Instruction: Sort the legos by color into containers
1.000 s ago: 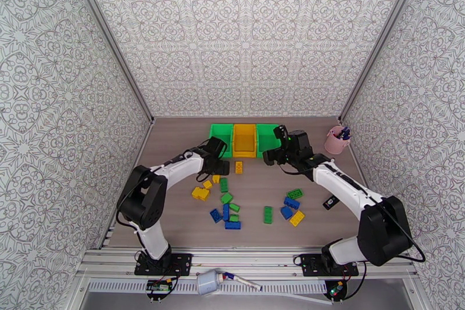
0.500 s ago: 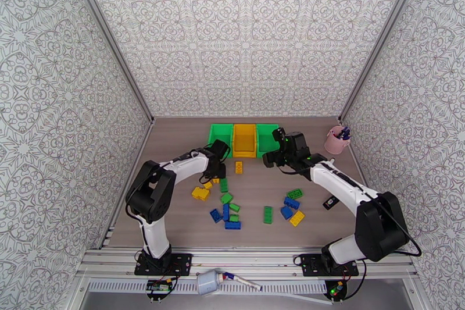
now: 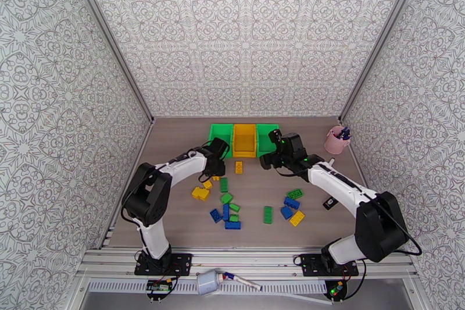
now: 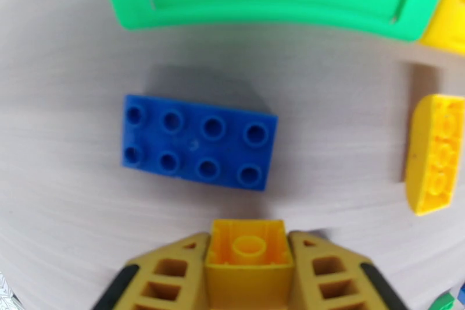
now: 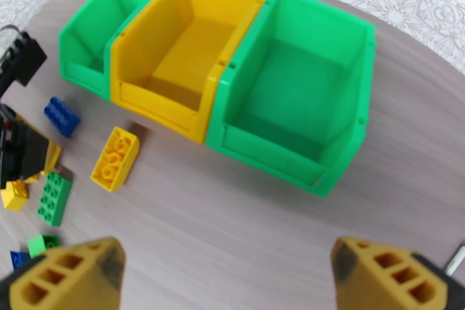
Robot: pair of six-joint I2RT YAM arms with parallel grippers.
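Left hand [image 4: 249,240]: low over bench [image 4: 70,206], clenched on yellow brick [image 4: 249,273].
Right hand [image 5: 226,257]: released wide, open bench before green bin [image 5: 273,151].

2 white arms [image 3: 340,182], blk joints; yellow latticed fingers [image 5: 68,273]; blk cables.

The top camera looks steeply down from behind. The left wrist camera sits close above the bench [image 4: 349,55], the right one higher. All share the bins [image 5: 273,157].
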